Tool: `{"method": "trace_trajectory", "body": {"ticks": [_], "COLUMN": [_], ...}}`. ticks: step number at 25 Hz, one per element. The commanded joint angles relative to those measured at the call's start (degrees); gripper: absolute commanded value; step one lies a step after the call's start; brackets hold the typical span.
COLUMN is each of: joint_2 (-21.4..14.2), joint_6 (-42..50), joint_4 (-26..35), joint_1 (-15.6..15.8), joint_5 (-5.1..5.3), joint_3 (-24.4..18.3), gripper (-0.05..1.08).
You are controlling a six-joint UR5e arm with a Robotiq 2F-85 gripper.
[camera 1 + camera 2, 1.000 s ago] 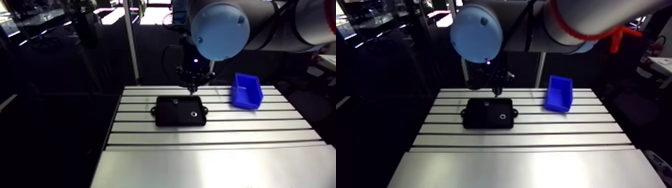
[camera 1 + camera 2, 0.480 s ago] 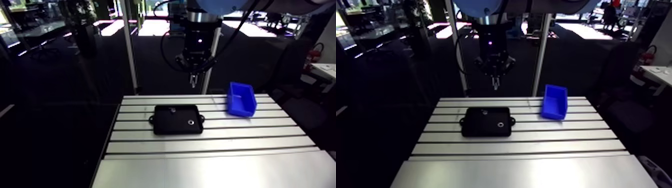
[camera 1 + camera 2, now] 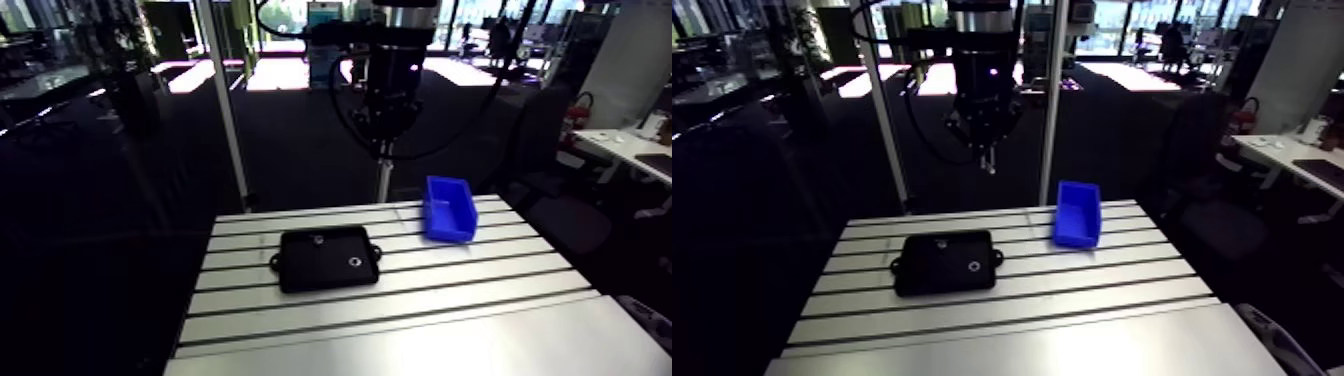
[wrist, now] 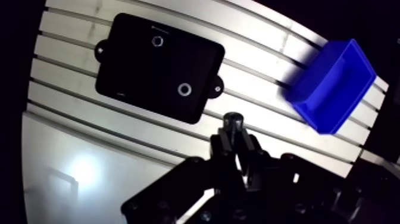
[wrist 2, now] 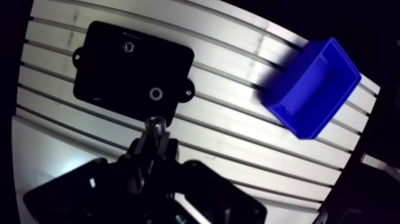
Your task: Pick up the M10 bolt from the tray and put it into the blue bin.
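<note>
While the fingers (image 4: pixel 222 146) pinch narrow on what looks like the bolt (image 4: pixel 233 121), high above the surface (image 4: pixel 77 113), the bin (image 4: pixel 309 95) lies ahead and aside, well apart from the tray (image 4: pixel 137 65).

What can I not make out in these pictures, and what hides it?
1. Held metal part, wrist view: the fingers of the gripper cover all but its tip, so its thread and length are hidden.
2. Ring-shaped pieces in the tray, both views: too small to tell nuts from washers.
3. Gripper, arm view: too small and dark to show what it holds.
</note>
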Motion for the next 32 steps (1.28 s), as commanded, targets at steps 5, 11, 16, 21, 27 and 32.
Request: {"method": "trace_trajectory", "body": {"ticks": [5,11,16,21,27,32], "joint_2": [4.4,8.8,10.3,12.6,15.7,17.6], "joint_6": [-28.8,-43.7,-52.5,-56.6,-57.6,-57.6], "joint_4": [1.1,6.8,6.4,6.1,1.3,-1.7], "joint_1": [-8.8,-11.3,-12.8,-13.9,-14.1,-14.2], "joint_5": [4.08,3.55,1.35,0.39,-1.64,-2.95], "joint_3": [-4.8,-9.3,-10.3,-11.1,-11.1,-11.5], "gripper": [1.08,1.07,1.07,1.07,1.07,1.07]}}
